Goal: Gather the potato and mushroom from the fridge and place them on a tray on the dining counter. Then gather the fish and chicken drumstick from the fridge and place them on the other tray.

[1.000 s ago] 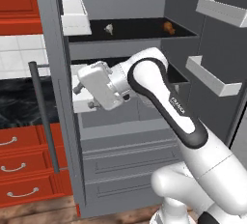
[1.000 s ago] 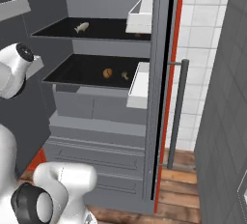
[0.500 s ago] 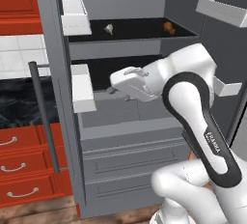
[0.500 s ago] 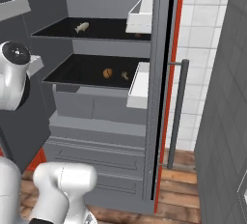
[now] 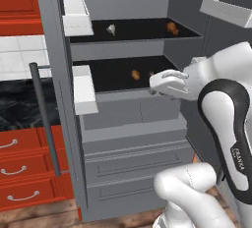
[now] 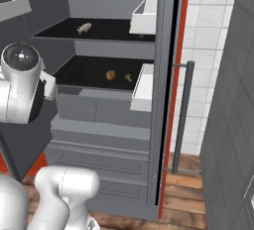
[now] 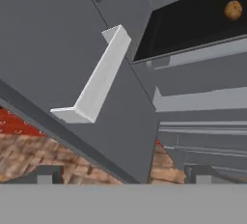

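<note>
The fridge (image 5: 123,124) stands open. Its lower shelf holds the brown potato (image 5: 135,74) (image 6: 110,75) (image 7: 233,10) and, just to its right, the small mushroom (image 6: 128,77) (image 5: 151,73). A pale fish (image 5: 111,29) (image 6: 84,27) lies on the upper shelf, with the orange-brown chicken drumstick (image 5: 172,27) at that shelf's right end. My gripper (image 5: 156,84) (image 7: 123,175) hangs in front of the lower shelf's right end, a little right of the mushroom. It is open and holds nothing. The tray and dining counter are out of view.
White door bins (image 5: 83,88) (image 6: 144,17) hang on the open left door, which has a long bar handle (image 5: 45,119). Another bin (image 5: 229,11) (image 7: 96,80) sits on the right door. Red drawers (image 5: 24,170) under a black counter stand to the left. Two grey drawers (image 5: 133,160) sit below the shelves.
My arm has swung from the left door bin across the fridge front to the right end of the lower shelf, uncovering the potato. The jaws stayed open.
</note>
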Controlling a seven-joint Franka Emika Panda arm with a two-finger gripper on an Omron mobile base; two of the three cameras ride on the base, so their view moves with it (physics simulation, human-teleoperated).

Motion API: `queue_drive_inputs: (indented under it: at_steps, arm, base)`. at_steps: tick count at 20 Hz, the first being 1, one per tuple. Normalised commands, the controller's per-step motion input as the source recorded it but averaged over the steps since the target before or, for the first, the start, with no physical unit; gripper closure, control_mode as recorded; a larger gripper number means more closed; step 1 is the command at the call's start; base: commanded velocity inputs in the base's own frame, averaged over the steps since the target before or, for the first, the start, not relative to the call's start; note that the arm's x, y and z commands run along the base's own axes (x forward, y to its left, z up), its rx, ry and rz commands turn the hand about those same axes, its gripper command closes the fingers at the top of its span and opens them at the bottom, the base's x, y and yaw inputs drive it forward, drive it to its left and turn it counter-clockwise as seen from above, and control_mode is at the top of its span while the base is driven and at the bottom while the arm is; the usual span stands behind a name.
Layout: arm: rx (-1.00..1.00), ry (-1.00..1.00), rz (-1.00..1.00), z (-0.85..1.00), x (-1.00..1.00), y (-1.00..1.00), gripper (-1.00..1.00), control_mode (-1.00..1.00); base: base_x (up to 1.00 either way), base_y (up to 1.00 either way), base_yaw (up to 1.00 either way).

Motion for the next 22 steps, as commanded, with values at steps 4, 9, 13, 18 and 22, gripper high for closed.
queue_drive_inputs:
  at_steps: [4, 9, 13, 18, 22]
  arm:
    - [-0.12, 0.01, -0.22, -0.55, -0.5, -0.51, -1.0, -1.0]
    - [-0.16, 0.12, -0.07, -0.59, -0.14, -0.39, -1.0, -1.0]
    - [-0.18, 0.03, -0.06, -0.08, 0.0, -0.31, -1.0, -1.0]
    - [-0.17, 0.0, -0.02, 0.0, -0.21, -0.2, -1.0, -1.0]
    - [-0.13, 0.0, -0.07, 0.0, -0.4, -0.13, -1.0, -1.0]
  base:
    - [0.0, 0.0, 0.0]
    - [0.0, 0.0, 0.0]
    - [0.0, 0.0, 0.0]
    - [0.0, 0.0, 0.0]
    - [0.0, 0.0, 0.0]
